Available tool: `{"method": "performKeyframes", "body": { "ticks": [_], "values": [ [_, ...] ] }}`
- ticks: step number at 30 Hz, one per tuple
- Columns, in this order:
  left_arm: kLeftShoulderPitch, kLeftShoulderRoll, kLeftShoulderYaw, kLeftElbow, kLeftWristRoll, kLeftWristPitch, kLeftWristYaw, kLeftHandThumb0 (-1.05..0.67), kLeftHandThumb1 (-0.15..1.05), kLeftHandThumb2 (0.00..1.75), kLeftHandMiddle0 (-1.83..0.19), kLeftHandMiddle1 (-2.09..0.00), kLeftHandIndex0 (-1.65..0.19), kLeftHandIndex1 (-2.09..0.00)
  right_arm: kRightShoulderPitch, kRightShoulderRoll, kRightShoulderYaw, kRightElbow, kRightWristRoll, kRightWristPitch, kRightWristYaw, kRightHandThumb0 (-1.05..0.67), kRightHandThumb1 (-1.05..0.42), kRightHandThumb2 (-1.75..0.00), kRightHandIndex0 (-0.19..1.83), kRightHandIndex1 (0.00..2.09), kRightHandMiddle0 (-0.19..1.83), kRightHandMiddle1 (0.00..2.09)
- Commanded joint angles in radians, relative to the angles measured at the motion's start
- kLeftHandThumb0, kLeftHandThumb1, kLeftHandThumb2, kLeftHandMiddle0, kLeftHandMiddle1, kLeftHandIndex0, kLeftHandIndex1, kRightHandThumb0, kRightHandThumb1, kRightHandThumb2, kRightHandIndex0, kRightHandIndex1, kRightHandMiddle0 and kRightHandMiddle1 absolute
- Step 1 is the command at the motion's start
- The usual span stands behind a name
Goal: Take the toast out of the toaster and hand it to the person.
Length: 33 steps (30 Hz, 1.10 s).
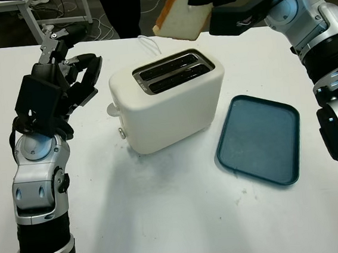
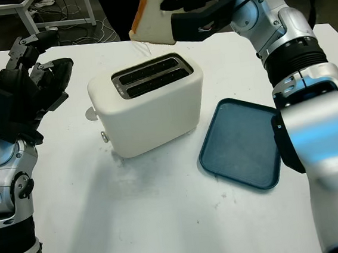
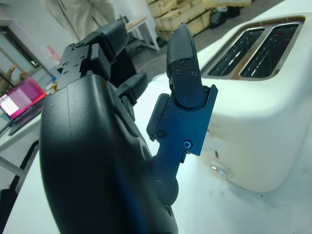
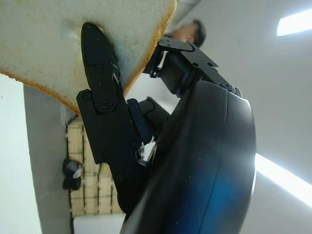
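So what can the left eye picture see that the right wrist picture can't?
The left eye view has the white toaster with both slots empty, the dark blue tray lying right of it on the white table, and the left hand, open, beside the toaster. The right wrist view, looking up close, has a black finger pressed into the bread's white face, plus ceiling lights. Both share the slice of toast gripped in the right hand, raised above and behind the toaster.
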Motion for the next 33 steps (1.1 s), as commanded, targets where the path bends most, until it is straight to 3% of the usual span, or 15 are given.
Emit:
{"method": "performKeyframes", "body": {
  "ticks": [1, 4, 8, 11, 12, 13, 18, 19, 22, 25, 27, 28, 29, 31, 33],
  "values": [
    [0.001, 0.004, 0.001, -0.005, 0.004, -0.010, 0.004, -0.45, 0.80, 0.53, 0.00, -1.05, -0.02, -0.89, -0.038, -0.013, -0.009, 0.028, 0.015, 0.037, -0.026, -0.48, -0.92, -0.43, 1.07, 1.75, 0.81, 1.75],
    [0.003, 0.000, 0.003, -0.015, 0.003, 0.005, 0.012, -0.45, 0.79, 0.53, 0.00, -1.05, -0.02, -0.89, -0.051, -0.016, -0.004, 0.077, 0.007, 0.107, -0.051, -0.45, -0.92, -0.41, 1.07, 1.75, 0.69, 1.71],
    [0.006, 0.002, 0.003, -0.011, 0.004, -0.003, 0.011, -0.45, 0.80, 0.53, 0.00, -1.05, -0.03, -0.88, -0.064, -0.020, 0.010, 0.142, -0.005, 0.225, -0.089, -0.48, -0.92, -0.46, 1.04, 1.75, 0.77, 1.74],
    [0.007, 0.003, 0.006, -0.010, 0.001, -0.006, 0.008, -0.44, 0.80, 0.53, 0.00, -1.05, -0.03, -0.87, -0.056, -0.018, -0.019, 0.180, 0.030, 0.270, -0.114, -0.45, -0.92, -0.42, 0.98, 1.75, 0.72, 1.75],
    [0.008, 0.004, 0.007, -0.010, -0.001, -0.006, 0.007, -0.44, 0.80, 0.53, 0.00, -1.04, -0.03, -0.87, -0.053, -0.017, -0.035, 0.191, 0.047, 0.291, -0.111, -0.46, -0.92, -0.42, 0.75, 1.73, 0.41, 1.56],
    [0.008, 0.003, 0.007, -0.010, -0.001, -0.005, 0.008, -0.44, 0.80, 0.54, 0.00, -1.04, -0.02, -0.87, -0.049, -0.016, -0.049, 0.202, 0.062, 0.315, -0.109, -0.45, -0.92, -0.43, 0.67, 1.74, 0.33, 1.52],
    [0.007, 0.004, 0.006, -0.010, 0.001, -0.001, 0.008, -0.44, 0.80, 0.54, 0.00, -1.04, -0.03, -0.87, -0.020, -0.017, -0.126, 0.234, 0.152, 0.389, -0.098, -0.38, -0.92, -0.37, 0.73, 1.75, 0.38, 1.58],
    [0.006, 0.004, 0.008, -0.008, -0.004, -0.001, 0.005, -0.44, 0.79, 0.54, 0.00, -1.05, -0.03, -0.87, -0.012, -0.017, -0.134, 0.239, 0.163, 0.403, -0.096, -0.35, -0.92, -0.36, 0.79, 1.75, 0.48, 1.68],
    [0.004, 0.003, 0.012, -0.006, -0.013, 0.004, 0.002, -0.45, 0.78, 0.54, 0.00, -1.05, -0.02, -0.87, 0.019, -0.014, -0.126, 0.248, 0.159, 0.430, -0.114, -0.32, -0.92, -0.34, 0.84, 1.75, 0.60, 1.73],
    [0.003, 0.003, 0.008, 0.000, -0.008, -0.006, 0.001, -0.45, 0.79, 0.54, 0.00, -1.05, -0.02, -0.87, 0.050, 0.006, -0.131, 0.250, 0.167, 0.439, -0.125, -0.31, -0.92, -0.31, 0.83, 1.75, 0.59, 1.70],
    [0.003, 0.000, 0.005, -0.003, -0.005, -0.002, 0.006, -0.44, 0.79, 0.54, 0.00, -1.05, -0.02, -0.88, 0.065, 0.028, -0.118, 0.252, 0.156, 0.454, -0.134, -0.32, -0.92, -0.30, 0.74, 1.64, 0.73, 1.21],
    [0.003, -0.001, 0.004, -0.005, -0.003, 0.000, 0.009, -0.44, 0.79, 0.54, 0.00, -1.05, -0.02, -0.88, 0.072, 0.038, -0.110, 0.253, 0.149, 0.459, -0.138, -0.33, -0.92, -0.30, 0.67, 1.67, 0.75, 1.14],
    [0.003, -0.002, 0.004, -0.005, -0.004, 0.001, 0.010, -0.44, 0.78, 0.54, 0.00, -1.05, -0.02, -0.88, 0.079, 0.047, -0.107, 0.254, 0.148, 0.455, -0.143, -0.31, -0.92, -0.29, 0.61, 1.71, 0.68, 1.21],
    [0.003, -0.004, 0.005, -0.005, -0.006, 0.002, 0.010, -0.44, 0.78, 0.55, 0.00, -1.05, -0.02, -0.88, 0.088, 0.056, -0.098, 0.254, 0.145, 0.443, -0.135, -0.28, -0.92, -0.28, 0.71, 1.74, 0.56, 1.59],
    [0.005, -0.004, 0.007, -0.005, -0.007, -0.001, 0.009, -0.44, 0.77, 0.55, 0.00, -1.05, -0.02, -0.88, 0.086, 0.063, -0.086, 0.257, 0.142, 0.453, -0.110, -0.27, -0.92, -0.28, 0.74, 1.74, 0.50, 1.71]
  ]
}}
